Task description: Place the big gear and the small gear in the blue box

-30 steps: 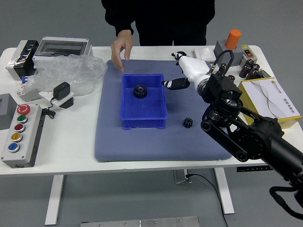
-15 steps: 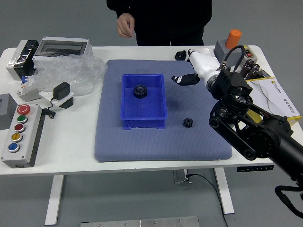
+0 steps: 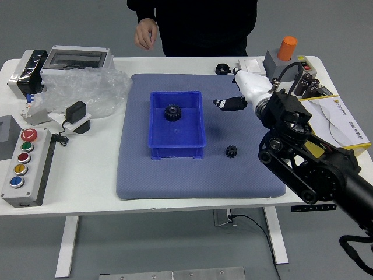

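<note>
My right hand point(image 3: 233, 87) reaches in from the right over the mat's right side, with its dark-tipped fingers spread and holding nothing. The blue box point(image 3: 176, 152) stands on the mat left of the hand. Inside it, toward the far end, lies the big black gear point(image 3: 172, 112). The small black gear point(image 3: 231, 151) rests on the mat outside the box, to its right and nearer than my hand. The left arm is out of view.
Blue-grey mat point(image 3: 157, 184) on the white table point(image 3: 76, 175). Left: button panel point(image 3: 26, 169), plastic wrap point(image 3: 87, 90), black-and-white device point(image 3: 76, 116). Right: yellow-white box point(image 3: 332, 122), orange-topped device point(image 3: 287, 49). A person stands at the far side, one hand point(image 3: 145, 34) hanging by the edge, holding nothing.
My right hand has moved right, away from the box. The person's hand has drawn back from above the mat to beyond the table's far edge.
</note>
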Controlling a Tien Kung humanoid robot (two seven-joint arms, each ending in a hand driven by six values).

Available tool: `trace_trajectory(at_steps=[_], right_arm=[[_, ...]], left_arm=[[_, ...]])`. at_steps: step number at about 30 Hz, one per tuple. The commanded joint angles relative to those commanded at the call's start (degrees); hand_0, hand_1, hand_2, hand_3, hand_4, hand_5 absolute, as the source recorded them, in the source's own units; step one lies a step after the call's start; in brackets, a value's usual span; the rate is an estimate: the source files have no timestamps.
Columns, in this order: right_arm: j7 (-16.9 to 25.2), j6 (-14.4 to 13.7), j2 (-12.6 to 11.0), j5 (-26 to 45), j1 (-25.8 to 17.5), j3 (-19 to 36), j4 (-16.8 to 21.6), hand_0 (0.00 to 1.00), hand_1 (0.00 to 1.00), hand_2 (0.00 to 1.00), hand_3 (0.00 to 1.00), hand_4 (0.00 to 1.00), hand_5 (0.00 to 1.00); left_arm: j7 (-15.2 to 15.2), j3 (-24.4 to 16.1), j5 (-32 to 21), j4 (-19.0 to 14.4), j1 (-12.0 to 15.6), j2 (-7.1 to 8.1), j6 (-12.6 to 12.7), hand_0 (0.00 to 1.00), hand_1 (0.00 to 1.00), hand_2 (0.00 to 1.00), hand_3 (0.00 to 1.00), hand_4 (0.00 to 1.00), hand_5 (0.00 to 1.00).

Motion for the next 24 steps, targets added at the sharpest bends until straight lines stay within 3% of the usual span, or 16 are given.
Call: trace_trajectory(at_steps=[12,24], right_arm=[[0.0,0.3,-1.9,1.4,-3.7,-1.3,2.2,0.754,0.680,0.812,0.904,0.815,0.426],[0.0,-3.3,-2.7,3.4,-8.4,-2.8,1.5,0.747,0.674,0.792,0.848,0.811,0.455]], left_arm=[[0.0,-0.8,0.8,0.0,-0.8,0.01,-0.2,0.814,0.797,0.807,0.838,0.626,0.274],[0.1,-0.7,0.7,0.0,-0.8,-0.12,-0.2,0.814,0.797,0.807,0.838,0.626,0.274]])
